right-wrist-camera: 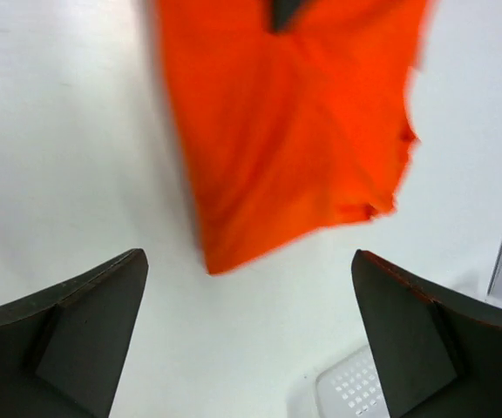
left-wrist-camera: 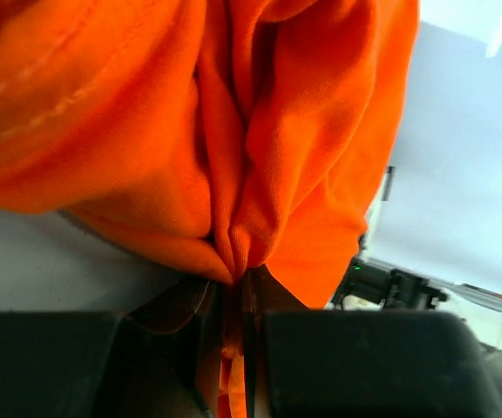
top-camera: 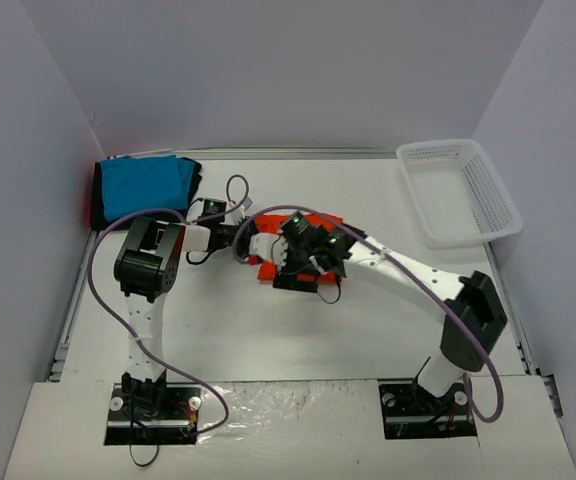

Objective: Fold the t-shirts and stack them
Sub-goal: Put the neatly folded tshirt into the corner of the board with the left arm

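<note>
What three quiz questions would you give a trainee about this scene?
1. True or false: the right hand is gripping the orange shirt.
2. What colour is the shirt on top of the folded pile at the table's far left corner? A turquoise, B white, C green.
3. Short answer: which hand pinches the orange cloth?

Key: 1 false, its fingers stand open with nothing between them. 2 A. 3 the left hand.

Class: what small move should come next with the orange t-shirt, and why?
Probably the left end effector should draw the orange t-shirt toward the folded turquoise t-shirt. It is shut on a bunched fold of the cloth, while the right end effector stands open above it, holding nothing.
</note>
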Motion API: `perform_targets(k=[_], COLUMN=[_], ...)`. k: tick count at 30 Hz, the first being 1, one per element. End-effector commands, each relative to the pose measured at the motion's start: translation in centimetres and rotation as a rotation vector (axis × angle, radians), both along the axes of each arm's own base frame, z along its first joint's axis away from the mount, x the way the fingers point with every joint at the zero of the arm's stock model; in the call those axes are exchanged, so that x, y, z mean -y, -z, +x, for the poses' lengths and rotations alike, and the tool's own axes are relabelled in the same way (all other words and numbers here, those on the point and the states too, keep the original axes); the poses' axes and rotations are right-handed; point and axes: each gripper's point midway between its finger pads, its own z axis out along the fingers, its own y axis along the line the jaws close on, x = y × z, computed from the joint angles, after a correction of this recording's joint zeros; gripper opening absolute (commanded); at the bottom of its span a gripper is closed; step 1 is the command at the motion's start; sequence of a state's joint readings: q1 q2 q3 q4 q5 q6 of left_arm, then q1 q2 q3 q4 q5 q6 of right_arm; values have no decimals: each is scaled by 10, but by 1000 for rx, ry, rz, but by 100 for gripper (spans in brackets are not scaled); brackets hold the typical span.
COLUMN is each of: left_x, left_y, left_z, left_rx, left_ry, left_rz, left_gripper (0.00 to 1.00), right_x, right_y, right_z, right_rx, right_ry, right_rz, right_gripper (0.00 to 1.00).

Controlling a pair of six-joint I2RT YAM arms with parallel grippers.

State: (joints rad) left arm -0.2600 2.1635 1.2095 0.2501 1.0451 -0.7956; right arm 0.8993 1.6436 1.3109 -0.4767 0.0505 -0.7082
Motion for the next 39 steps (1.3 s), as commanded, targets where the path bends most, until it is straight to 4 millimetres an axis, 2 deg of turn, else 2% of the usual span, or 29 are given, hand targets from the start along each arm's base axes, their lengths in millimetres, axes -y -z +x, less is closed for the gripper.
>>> perform_targets(k=[1,2,4,7,8,13,14,19,21,22,24,25,26,28,29,31,32,33,34,35,36,39], left_x=[-17,-21,-35,-48,-48,-64,-66,-85,-93,-93,-104,-107,-116,-123,-129,-137,-141,-147,-152,-157,-160,-173], left_y=[-4,-7,1,-10,-22,-45,-48,-70,-72,-79,-79,-84,-84,-86,-98,-98,-108,-103,-101,-114,-108,-119], left_z=[1,7,4,17,28,53,57,84,90,100,102,111,111,118,125,132,137,141,138,145,146,151], left_rx=[64,122,108,160,206,299,325,409,419,438,415,429,407,424,449,469,484,474,457,491,481,496], left_ry=[31,46,61,69,64,40,48,-12,-12,-18,-17,-22,-27,-21,-44,-33,-43,-44,-31,-39,-27,-42], left_rz=[162,208,330,443,455,585,599,734,799,813,886,911,964,1012,1049,1101,1131,1167,1197,1230,1252,1323], left_gripper=[2,2,2,2,2,2,2,2,2,2,2,2,2,2,2,2,2,2,2,2,2,2], right_x=[59,70,98,114,118,137,147,162,171,173,174,176,176,182,182,182,181,178,180,180,181,183], right_y=[-23,-23,-16,-3,2,-10,-13,-13,-14,-10,-6,-1,1,4,5,6,9,8,9,9,10,16], right_z=[27,33,40,38,34,36,39,34,36,34,31,28,26,26,25,24,23,22,22,22,22,21], right_rx=[-6,-9,-28,-81,-107,-162,-161,-183,-194,-210,-239,-254,-271,-291,-302,-324,-336,-344,-346,-348,-348,-362], right_ry=[119,157,250,312,327,375,411,451,476,485,487,494,492,513,511,515,514,508,510,510,512,524], right_rz=[57,61,59,82,93,254,273,324,359,366,393,394,411,444,460,485,489,502,506,509,508,505], right_gripper=[100,100,100,100,100,100,100,100,100,100,100,100,100,100,100,100,100,100,100,100,100,100])
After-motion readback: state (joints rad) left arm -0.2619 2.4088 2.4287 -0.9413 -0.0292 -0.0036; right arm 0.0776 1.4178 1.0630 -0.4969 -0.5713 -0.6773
